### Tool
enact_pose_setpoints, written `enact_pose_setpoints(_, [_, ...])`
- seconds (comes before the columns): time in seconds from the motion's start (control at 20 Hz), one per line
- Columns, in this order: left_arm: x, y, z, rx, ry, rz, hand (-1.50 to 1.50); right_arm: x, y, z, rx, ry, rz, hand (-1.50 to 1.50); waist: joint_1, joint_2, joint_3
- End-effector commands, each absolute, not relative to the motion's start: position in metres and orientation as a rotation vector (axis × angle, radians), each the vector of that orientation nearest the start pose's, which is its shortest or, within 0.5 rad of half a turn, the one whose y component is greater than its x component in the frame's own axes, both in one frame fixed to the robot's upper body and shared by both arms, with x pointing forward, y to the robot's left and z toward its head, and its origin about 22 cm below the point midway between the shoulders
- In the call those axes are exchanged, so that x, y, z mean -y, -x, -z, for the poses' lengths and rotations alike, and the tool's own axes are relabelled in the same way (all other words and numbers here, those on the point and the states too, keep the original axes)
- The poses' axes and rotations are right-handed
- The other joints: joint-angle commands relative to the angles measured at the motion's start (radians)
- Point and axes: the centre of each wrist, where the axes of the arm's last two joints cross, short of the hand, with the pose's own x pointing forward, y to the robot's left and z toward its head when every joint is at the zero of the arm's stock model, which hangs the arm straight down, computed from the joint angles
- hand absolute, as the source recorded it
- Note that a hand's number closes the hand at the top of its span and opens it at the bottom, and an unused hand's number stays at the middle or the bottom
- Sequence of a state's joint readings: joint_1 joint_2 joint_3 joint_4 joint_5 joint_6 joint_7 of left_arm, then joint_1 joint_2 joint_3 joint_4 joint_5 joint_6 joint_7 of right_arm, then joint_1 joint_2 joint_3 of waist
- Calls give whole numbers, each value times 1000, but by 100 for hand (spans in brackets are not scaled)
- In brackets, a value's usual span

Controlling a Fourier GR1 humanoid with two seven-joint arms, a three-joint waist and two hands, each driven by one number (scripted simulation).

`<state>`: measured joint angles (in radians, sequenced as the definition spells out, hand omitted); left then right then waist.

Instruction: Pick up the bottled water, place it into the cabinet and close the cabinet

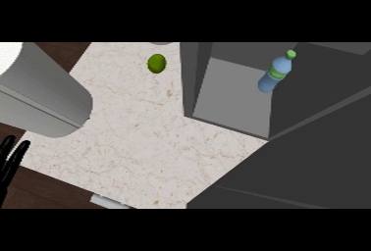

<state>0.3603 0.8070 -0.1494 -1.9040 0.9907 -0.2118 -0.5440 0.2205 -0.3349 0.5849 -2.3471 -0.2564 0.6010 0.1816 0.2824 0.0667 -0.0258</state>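
Head view: bottled water (275, 73) already stands inside cabinet (232, 93), far right of your left robot hand (13, 159), fingers relaxed, holding nothing. Right robot hand not visible. Cabinet open; closing remains.

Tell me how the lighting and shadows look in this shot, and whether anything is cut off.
Head view: light is even, no glare on the counter; the cabinet interior is shaded grey, with the bottle standing inside; the lime casts little shadow. Left hand is cut off at the left edge; a large grey shape fills the lower right.
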Motion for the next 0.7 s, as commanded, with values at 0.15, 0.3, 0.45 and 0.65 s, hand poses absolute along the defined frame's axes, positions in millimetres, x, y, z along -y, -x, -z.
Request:
enact_pose_setpoints(0.15, [-347,-159,-71,1874,534,-63,-150,151,-161,-136,1603,-788,-1053,150,-20,-17,2])
enact_pose_setpoints(0.3, [-347,-158,-68,1874,521,-79,-150,141,-181,-138,1567,-719,-1105,150,-18,-20,3])
enact_pose_setpoints(0.45, [-347,-157,-66,1859,533,-86,-150,128,-201,-143,1547,-668,-1113,150,-26,-24,4])
enact_pose_setpoints(0.65, [-355,-155,-63,1849,504,-100,-150,110,-225,-148,1513,-615,-1103,150,-34,-27,7])
